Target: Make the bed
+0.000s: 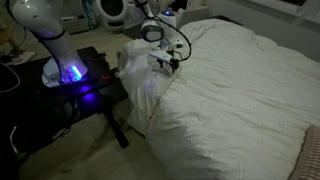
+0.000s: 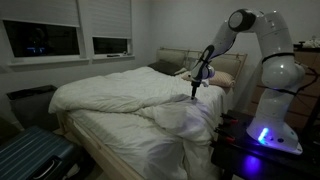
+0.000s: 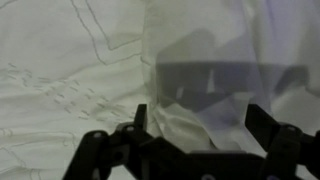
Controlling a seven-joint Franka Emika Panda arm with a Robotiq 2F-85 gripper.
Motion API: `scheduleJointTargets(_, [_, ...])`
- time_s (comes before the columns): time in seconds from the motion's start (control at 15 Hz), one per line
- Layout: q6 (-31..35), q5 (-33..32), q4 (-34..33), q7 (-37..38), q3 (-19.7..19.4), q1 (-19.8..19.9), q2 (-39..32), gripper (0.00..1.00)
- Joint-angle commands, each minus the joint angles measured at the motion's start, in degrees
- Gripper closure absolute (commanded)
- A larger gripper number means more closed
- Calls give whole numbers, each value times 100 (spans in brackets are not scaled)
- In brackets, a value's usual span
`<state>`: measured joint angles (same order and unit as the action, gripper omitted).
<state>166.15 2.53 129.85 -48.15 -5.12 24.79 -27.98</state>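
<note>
Presently: gripper (image 1: 168, 60) low over the bunched edge of the duvet (image 1: 235, 85), upper middle of frame. Reads as open: in the wrist view, fingers (image 3: 141, 120) spread wide at the bottom of frame, astride a raised fold (image 3: 188, 125) of white cloth, nothing pinched.

Bed (image 2: 110, 135) by far the biggest thing, filling the right side in an exterior view and the centre in the other. Duvet wrinkled all over, heaped at the edge under the gripper, part of it hanging down the side.

Likely step: taking hold of that fold. To do it well:
- lower until the fold sits deep between the pads;
- close on the thick bunch, not a single thin layer;
- lift a little before dragging;
- pull away from the heap, so cloth spreads rather than piles.

Around:
- black table (image 1: 95, 70) with blue light, just beside the bed edge, lower right in an exterior view; hanging cloth near it, snag risk.
- pillow (image 2: 226, 80) at the bed head, beyond the gripper.
- suitcase (image 2: 30, 155) at lower left, well apart.
- dim room, murky wrist view; hard to judge depth.
</note>
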Motion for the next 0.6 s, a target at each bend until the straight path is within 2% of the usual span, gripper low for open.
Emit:
scheduleJointTargets(0.0, [479, -287, -219, 65, 115, 162, -388, 0])
scheduleJointTargets(0.13, [625, -449, -286, 152, 103, 172, -542, 0])
scheduleJointTargets(0.2, [659, -514, -316, 174, 109, 184, -600, 25])
scheduleJointTargets(0.27, [654, -563, -348, 216, 111, 185, -635, 28])
scheduleJointTargets(0.53, [624, -657, -434, 410, 109, 153, -658, 58])
